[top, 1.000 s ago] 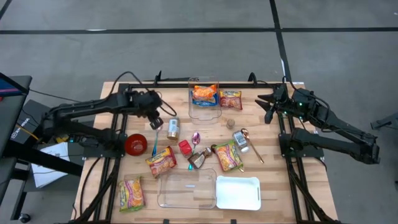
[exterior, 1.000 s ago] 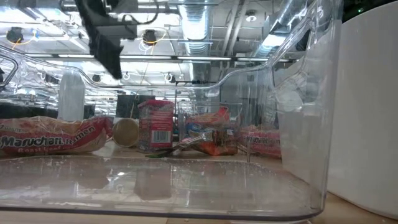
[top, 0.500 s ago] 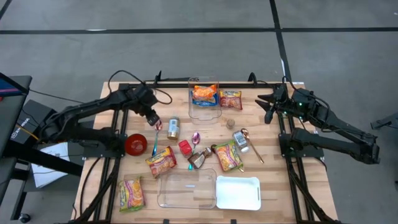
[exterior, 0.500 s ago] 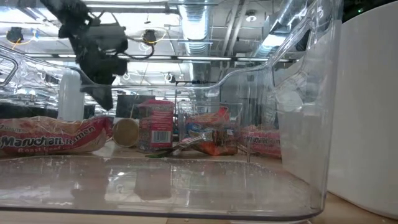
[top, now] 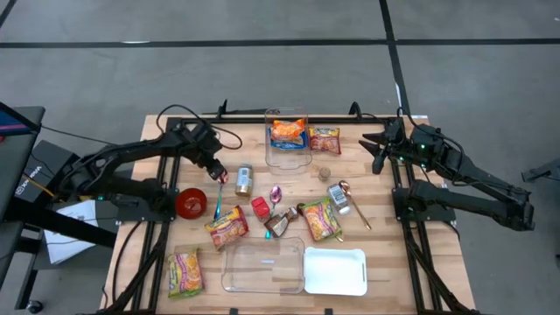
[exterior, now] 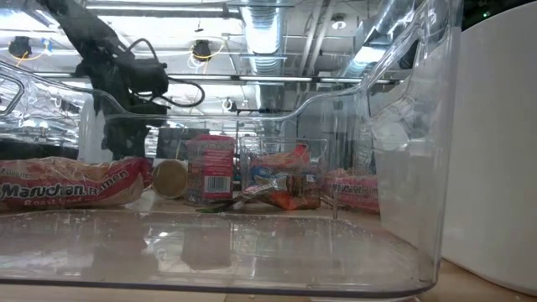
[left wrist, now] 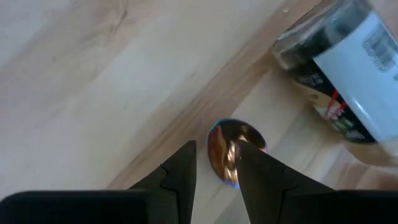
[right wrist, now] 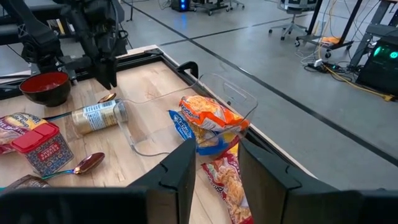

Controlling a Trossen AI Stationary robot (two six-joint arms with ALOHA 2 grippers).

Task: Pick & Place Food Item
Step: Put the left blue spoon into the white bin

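Note:
My left gripper [top: 218,171] points steeply down at the far left of the table, open by a narrow gap. Just below its fingertips [left wrist: 214,149] lies the bowl [left wrist: 231,152] of a teal-handled spoon [top: 220,194]. The left wrist view shows the fingertips [right wrist: 111,81] a little above that bowl. A labelled can [top: 243,181] lies on its side just beside it. A ramen packet [top: 227,226] lies nearer the front. My right gripper [top: 371,150] waits open and raised at the far right, holding nothing.
A red bowl [top: 191,203] sits left of the spoon. A clear bin [top: 302,162] at the far centre holds an orange packet [top: 288,133]. Another clear bin [top: 262,267] and a white tray [top: 334,271] stand at the front. More packets, spoons and a red-lidded tub [top: 260,206] lie mid-table.
My left gripper has come down toward the spoon's bowl beside the can, swinging a little toward the table's front edge and turning as it sank. Its fingers have kept the same gap. The right arm has kept still.

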